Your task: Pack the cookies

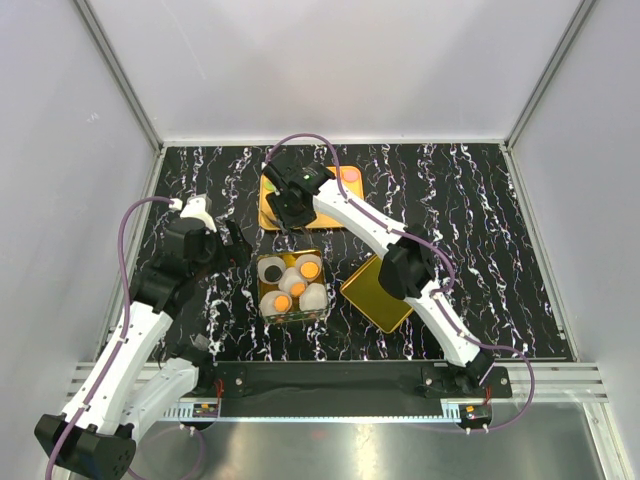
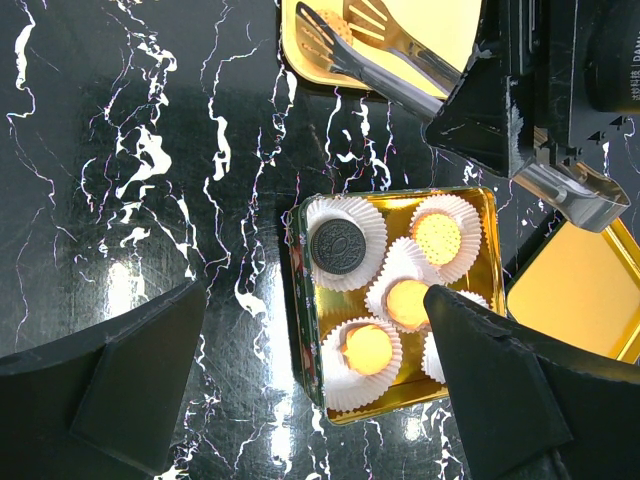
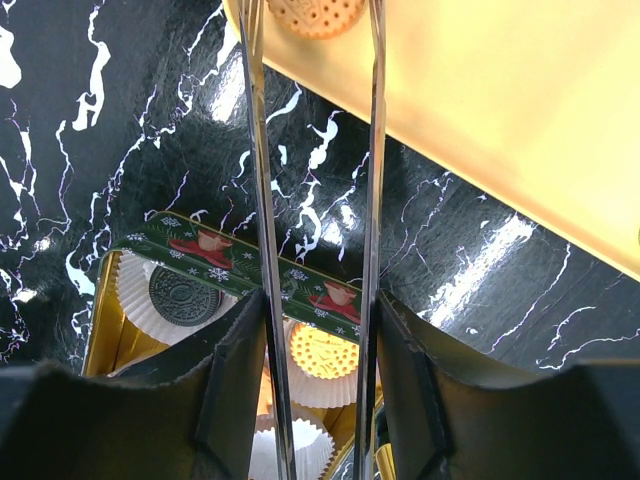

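The worktop (image 1: pixel 480 200) is black marble with white veins, closed in by white walls. Near its middle, somewhat toward the near edge, we see a gold tin (image 2: pixel 305 330). Inside it, white paper cups (image 2: pixel 352 210) hold cookies (image 2: pixel 437 238), three orange and one black. A gold lid (image 1: pixel 375 292) lies just beside the tin, on the right. At the far edge, a little left of its middle, is a yellow tray (image 3: pixel 500 100) with an orange cookie (image 3: pixel 315 12) and a pink cookie (image 1: pixel 349 175). The right gripper (image 3: pixel 320 320) is clamped on metal tongs (image 3: pixel 372 150), whose two arms run on both sides of the orange cookie. The left gripper (image 2: pixel 312 295) hangs left of the tin with its fingers spread wide, holding nothing.
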Controlling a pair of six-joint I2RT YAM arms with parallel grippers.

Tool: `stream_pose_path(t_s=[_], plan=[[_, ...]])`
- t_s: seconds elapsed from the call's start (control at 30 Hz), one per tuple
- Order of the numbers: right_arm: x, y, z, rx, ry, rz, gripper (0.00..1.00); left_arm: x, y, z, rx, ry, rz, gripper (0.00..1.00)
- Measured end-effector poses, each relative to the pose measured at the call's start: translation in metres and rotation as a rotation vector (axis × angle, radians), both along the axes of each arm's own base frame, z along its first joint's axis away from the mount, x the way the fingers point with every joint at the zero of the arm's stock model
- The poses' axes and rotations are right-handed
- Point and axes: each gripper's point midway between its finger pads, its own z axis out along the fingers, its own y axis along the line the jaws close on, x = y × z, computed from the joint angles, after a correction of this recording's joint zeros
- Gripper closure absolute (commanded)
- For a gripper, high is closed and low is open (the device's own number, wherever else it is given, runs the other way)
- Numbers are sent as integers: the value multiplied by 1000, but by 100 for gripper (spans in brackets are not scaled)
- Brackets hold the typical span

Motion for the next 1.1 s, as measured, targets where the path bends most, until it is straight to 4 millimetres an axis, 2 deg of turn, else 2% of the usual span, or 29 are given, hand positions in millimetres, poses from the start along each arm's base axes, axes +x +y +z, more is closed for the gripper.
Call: stream_pose_path(t_s=[0.27,0.43,0.87,1.1], plan=[[0,0,0,-1,0,-4,59,0,0,0,0,0,0,1],[6,-4,4,-16,-30,-19,59,0,0,0,0,0,0,1],[16,-11,29,-11,-101,-47,59,0,0,0,0,-1,0,1],[14,-15,54,18,-133,-53,60,0,0,0,0,0,0,1]])
